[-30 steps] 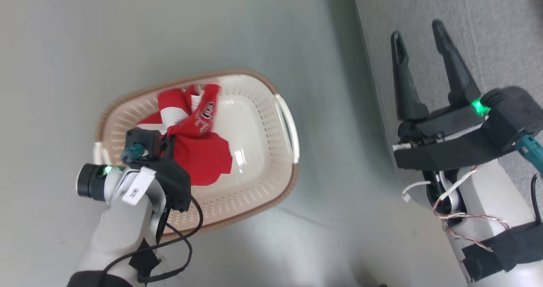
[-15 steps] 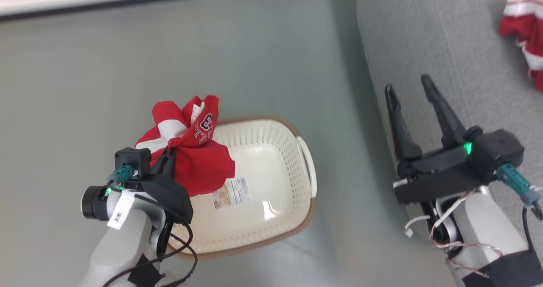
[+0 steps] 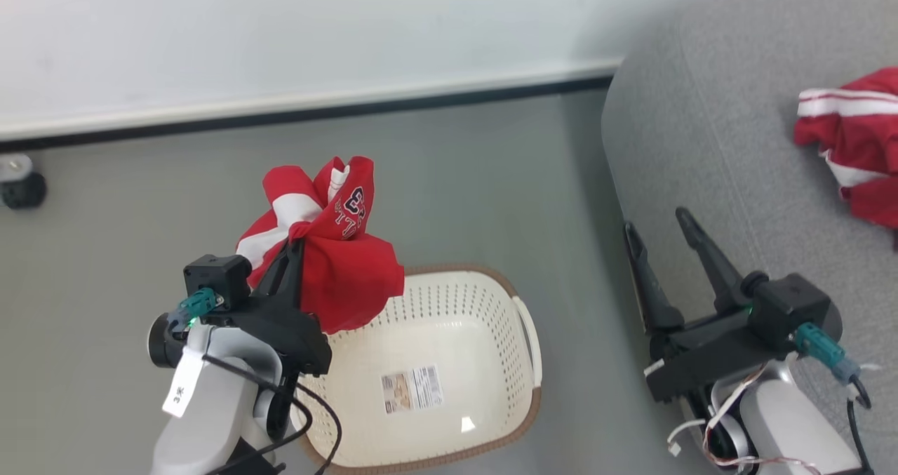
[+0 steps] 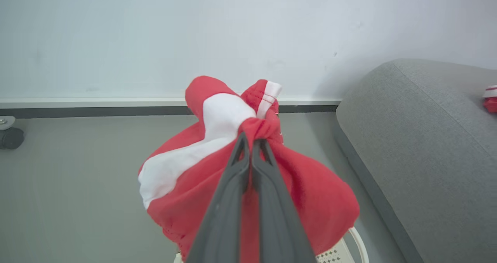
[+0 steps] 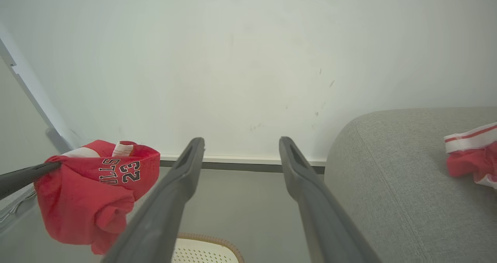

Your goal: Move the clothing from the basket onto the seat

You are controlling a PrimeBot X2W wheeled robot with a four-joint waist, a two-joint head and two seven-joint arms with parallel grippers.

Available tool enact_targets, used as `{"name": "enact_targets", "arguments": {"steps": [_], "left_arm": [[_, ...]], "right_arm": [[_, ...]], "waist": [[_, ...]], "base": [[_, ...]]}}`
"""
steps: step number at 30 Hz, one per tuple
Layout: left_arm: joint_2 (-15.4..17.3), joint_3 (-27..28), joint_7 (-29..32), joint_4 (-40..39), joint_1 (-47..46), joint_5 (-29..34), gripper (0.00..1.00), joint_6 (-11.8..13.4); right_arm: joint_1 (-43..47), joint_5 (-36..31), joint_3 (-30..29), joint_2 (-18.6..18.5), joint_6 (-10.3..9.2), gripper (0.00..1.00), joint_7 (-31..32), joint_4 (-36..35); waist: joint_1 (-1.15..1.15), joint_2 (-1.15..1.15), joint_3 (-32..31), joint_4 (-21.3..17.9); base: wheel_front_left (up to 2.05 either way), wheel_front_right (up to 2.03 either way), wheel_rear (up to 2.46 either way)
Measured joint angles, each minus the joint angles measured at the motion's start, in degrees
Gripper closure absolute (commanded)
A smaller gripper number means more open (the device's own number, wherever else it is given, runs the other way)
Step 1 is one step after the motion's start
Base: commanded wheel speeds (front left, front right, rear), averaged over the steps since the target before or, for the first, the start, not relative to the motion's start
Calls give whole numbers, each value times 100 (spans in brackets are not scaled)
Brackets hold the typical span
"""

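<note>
My left gripper [image 3: 296, 240] is shut on a bunched red garment with white stripes and numerals [image 3: 330, 250], holding it in the air above the far-left rim of the basket [image 3: 523, 335]. In the left wrist view the closed fingers [image 4: 250, 150] pinch the red cloth [image 4: 310, 193]; the right wrist view shows it hanging at the left [image 5: 93, 189]. The cream basket holds nothing but a paper label [image 3: 412, 388] on its bottom. A second red garment [image 3: 852, 145] lies on the grey seat [image 3: 701, 145]. My right gripper [image 3: 656, 222] stands open by the seat's edge, nothing between its fingers.
Grey floor [image 3: 456, 180] runs between basket and seat. A white wall with a dark baseboard [image 3: 351, 106] stands behind. A small caster wheel [image 3: 21, 184] sits at the far left by the wall.
My left gripper has lifted the red garment up out of the basket. The head view has tilted up, bringing the wall and the garment on the seat into it.
</note>
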Motion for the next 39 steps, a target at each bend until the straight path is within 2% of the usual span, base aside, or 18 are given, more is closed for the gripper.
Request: {"name": "enact_targets", "arguments": {"steps": [10,21,39], "left_arm": [[-8,-24,0,-1148,604,9,100,-37],[-9,-303,-1,-2564,1280,45,100,-56],[20,-637,113,-4046,1951,216,100,-41]], "right_arm": [[472,82,38,-23,-1,0,112,23],[928,208,78,-38,-51,0,297,-80],[1225,241,219,-49,-59,0,561,-541]], "waist": [[0,0,-685,111],[1,0,-1215,140],[2,1,-1504,49]], "base": [[0,0,0],[0,0,0],[0,0,0]]}}
